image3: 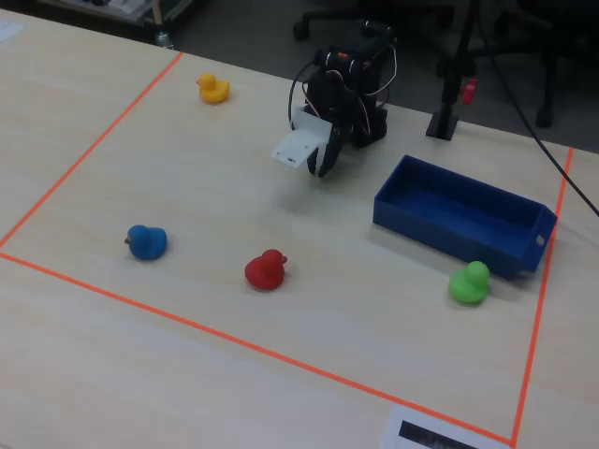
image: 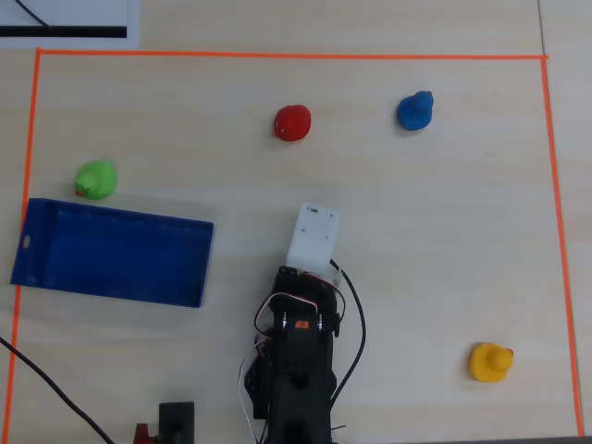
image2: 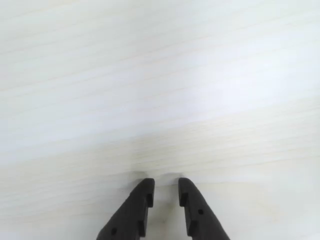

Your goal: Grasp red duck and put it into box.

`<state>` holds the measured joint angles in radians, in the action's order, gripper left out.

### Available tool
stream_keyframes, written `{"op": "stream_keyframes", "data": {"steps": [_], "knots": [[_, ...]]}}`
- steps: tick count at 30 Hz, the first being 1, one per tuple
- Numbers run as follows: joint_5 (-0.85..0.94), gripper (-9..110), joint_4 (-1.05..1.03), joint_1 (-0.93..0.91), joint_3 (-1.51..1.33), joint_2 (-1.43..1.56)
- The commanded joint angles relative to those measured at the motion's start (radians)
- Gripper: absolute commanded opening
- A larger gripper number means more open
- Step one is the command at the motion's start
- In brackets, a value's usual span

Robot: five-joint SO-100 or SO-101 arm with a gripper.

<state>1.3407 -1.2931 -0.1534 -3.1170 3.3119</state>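
Plainly, box (image: 111, 252) holds nothing — red duck (image: 292, 122) (well apart) outside.

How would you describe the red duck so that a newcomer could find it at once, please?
In the overhead view, look inside the orange tape border on the pale wooden table. Along its top side, left of the blue duck, sits the red duck, the only red toy there.

Pale wood-grain table (image: 444, 240), edged with orange tape (image: 277, 55). Directly on it: red duck (image: 292, 122), blue duck (image: 415, 111), green duck (image: 95, 179) beside the box (image: 111, 252), yellow duck (image: 489, 362) well apart.
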Motion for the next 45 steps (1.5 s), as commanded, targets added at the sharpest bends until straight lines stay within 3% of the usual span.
{"op": "stream_keyframes", "data": {"steps": [1, 26, 28, 29, 31, 33, 45], "knots": [[-0.003, 4, -0.021, -0.006, 0.006, -0.002], [0.005, 2, -0.005, 0.005, 0.012, -0.018], [0.012, 4, 0.064, -0.014, 0.118, -0.179], [0.012, 9, 0.087, -0.023, 0.225, -0.316], [-0.015, 31, 0.095, -0.041, 0.503, -0.586], [-0.032, 40, 0.094, -0.040, 0.749, -0.776], [-0.183, 44, 0.250, 0.052, 1.529, -1.643]]}}
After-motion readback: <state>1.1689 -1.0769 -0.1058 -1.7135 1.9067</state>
